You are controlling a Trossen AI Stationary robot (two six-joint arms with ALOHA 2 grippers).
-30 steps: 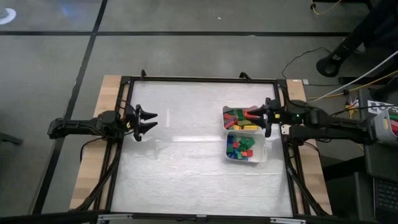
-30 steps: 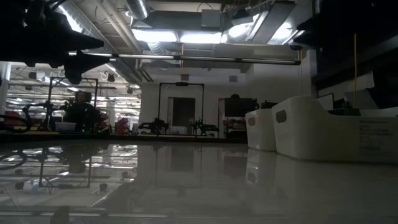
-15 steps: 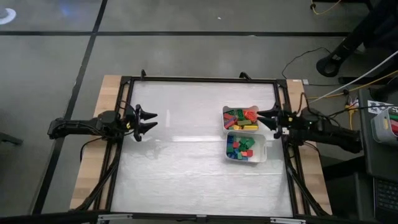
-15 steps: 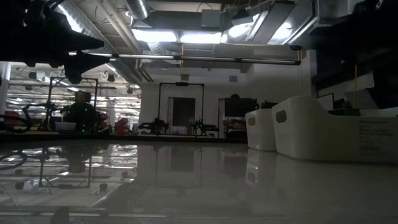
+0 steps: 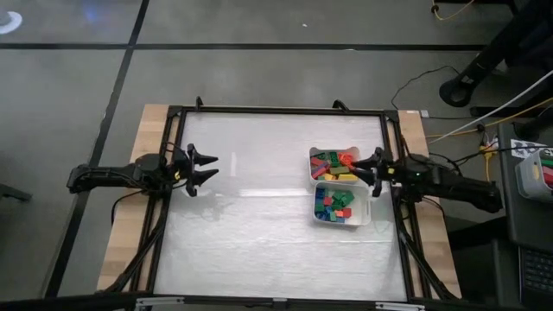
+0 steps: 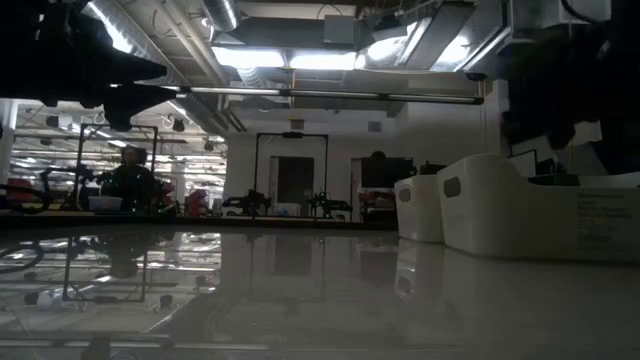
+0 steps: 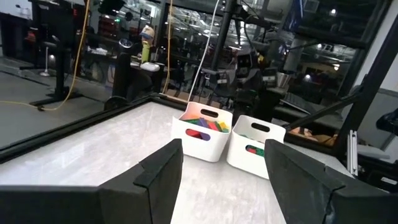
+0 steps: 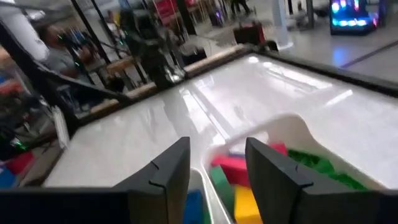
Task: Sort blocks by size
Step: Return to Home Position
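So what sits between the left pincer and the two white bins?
Nothing: the high view shows only bare white tabletop between the left pincer and the white bins of blocks.

A: Site type?
B: Robotics lab, open-plan. Bare ceiling ducts (image 6: 228, 18), strip lights (image 6: 300, 60).
A: Evidence lower down?
B: Black-framed test table (image 5: 251, 216) on grey floor. More framed rigs (image 6: 290, 170) behind it, loose hanging cables (image 7: 79, 46), and 1 person (image 6: 128, 180) seated at a cluttered bench.
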